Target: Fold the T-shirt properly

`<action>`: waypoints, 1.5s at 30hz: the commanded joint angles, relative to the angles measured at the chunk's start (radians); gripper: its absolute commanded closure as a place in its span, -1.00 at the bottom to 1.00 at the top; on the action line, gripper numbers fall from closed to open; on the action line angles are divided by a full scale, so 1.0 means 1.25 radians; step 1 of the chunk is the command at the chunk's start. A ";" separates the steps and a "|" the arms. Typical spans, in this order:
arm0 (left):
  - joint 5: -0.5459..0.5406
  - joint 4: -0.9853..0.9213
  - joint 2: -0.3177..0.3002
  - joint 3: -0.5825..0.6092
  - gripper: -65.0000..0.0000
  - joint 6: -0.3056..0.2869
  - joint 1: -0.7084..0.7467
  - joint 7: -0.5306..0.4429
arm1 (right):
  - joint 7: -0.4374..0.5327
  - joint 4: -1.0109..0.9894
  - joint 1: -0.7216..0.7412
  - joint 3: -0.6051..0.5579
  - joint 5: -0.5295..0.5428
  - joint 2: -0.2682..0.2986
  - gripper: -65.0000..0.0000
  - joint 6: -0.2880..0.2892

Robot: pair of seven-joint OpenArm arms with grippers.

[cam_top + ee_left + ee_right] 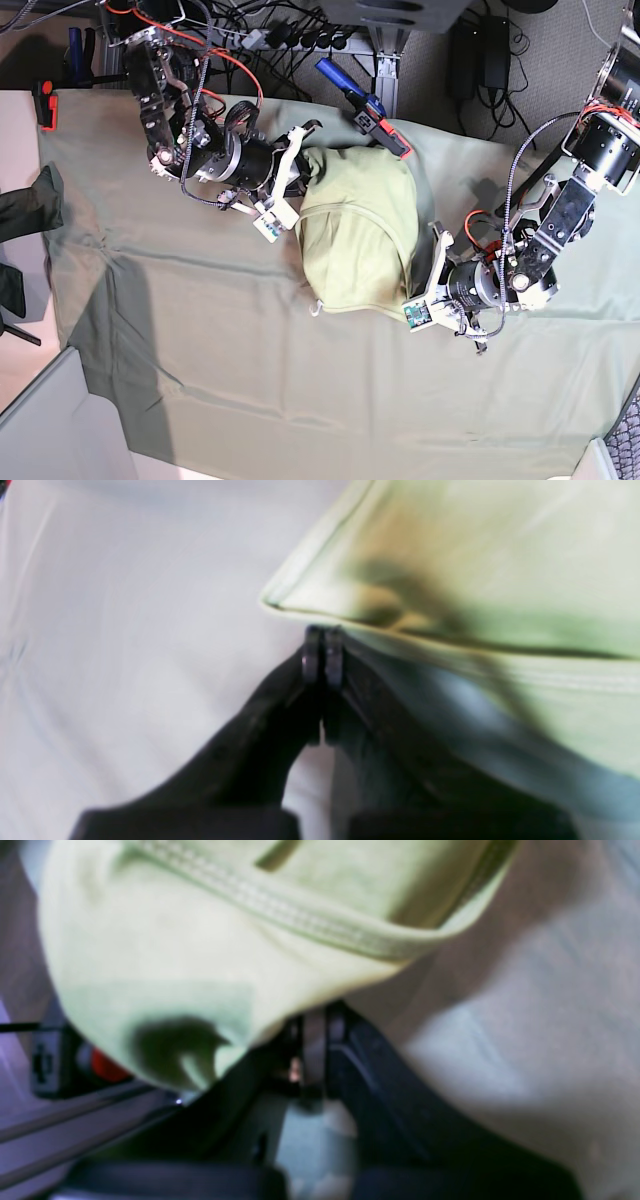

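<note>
Only in the base view: T-shirt [360, 235] bunched mid-frame on grey-green tablecloth [250, 370], between right gripper [298, 180] at upper left and left gripper [428, 285] at lower right.

In the wrist views: left gripper [322, 652] pressed together just beside the T-shirt's [450, 570] hemmed corner, hold unclear; right gripper [312, 1032] narrow, fabric [200, 940] draping over it, grip unclear.

Blue-handled clamp [360, 105] at upper centre, dark garment [25, 210] at left edge.

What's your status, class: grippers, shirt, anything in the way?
Left gripper shut at T-shirt hem; grip on cloth unclear. Right gripper nearly shut at shirt edge. Shirt bunched on tablecloth. Blue-handled clamp touches shirt's far edge.
</note>
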 commanded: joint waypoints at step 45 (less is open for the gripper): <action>-0.290 0.083 -0.098 -0.678 1.00 -0.121 0.911 0.259 | -0.087 -0.229 -0.607 0.712 0.175 -0.008 1.00 0.050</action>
